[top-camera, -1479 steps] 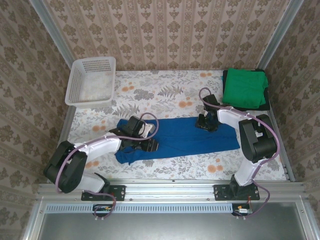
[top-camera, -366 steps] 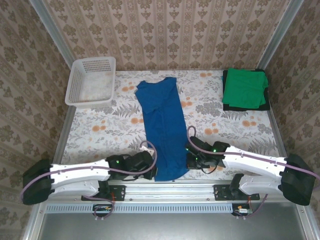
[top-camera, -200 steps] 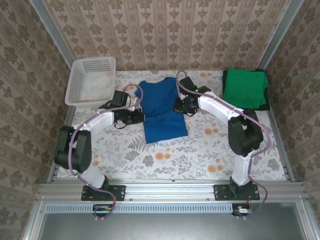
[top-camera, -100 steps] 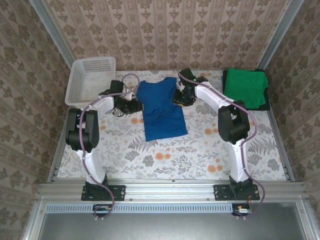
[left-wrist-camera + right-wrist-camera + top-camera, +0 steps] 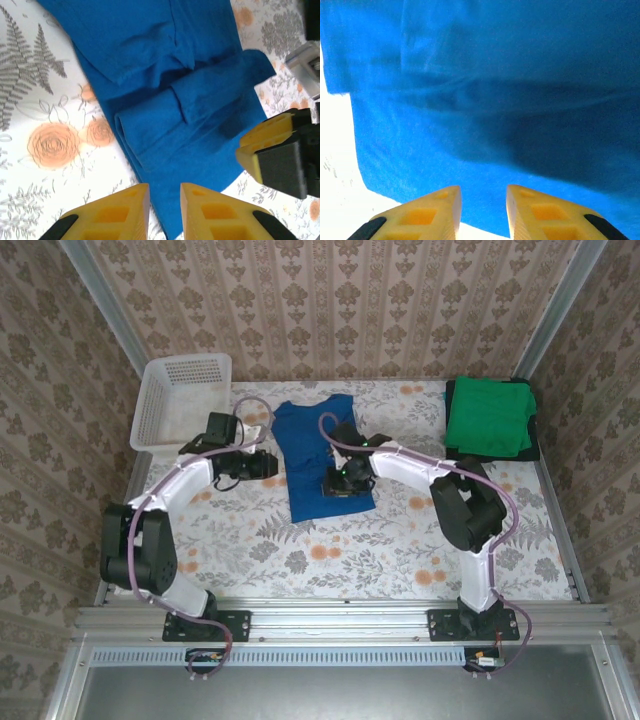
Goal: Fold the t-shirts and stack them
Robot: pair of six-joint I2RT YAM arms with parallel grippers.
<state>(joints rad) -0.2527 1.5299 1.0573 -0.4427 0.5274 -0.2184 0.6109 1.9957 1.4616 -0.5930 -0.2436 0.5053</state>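
A royal-blue cotton t-shirt (image 5: 318,445) lies folded into a narrow oblong on the floral-patterned worktop (image 5: 400,540), in the middle toward the back wall. Its near hem is a straight edge; the far end is wider. The left wrist view shows its layers overlapping, with a folded-in flap and soft creases across the middle.

The left end effector (image 5: 272,466) hangs just beside the shirt's left edge, apart from the cloth. Its yellow fingers (image 5: 120,210) stand a narrow gap apart with nothing between them.

The right end effector (image 5: 338,483) is over the shirt's near right part, close above the cloth. Its yellow fingers (image 5: 427,215) are also a narrow gap apart and hold nothing; blue fabric lies under them, with bare worktop past the hem at the lower left.

At the back right corner a plain bright-green folded t-shirt (image 5: 488,418) rests on a dark t-shirt (image 5: 534,436), whose edge shows around it. A white plastic lattice basket (image 5: 180,443) sits at the back left corner, well apart from the blue shirt.
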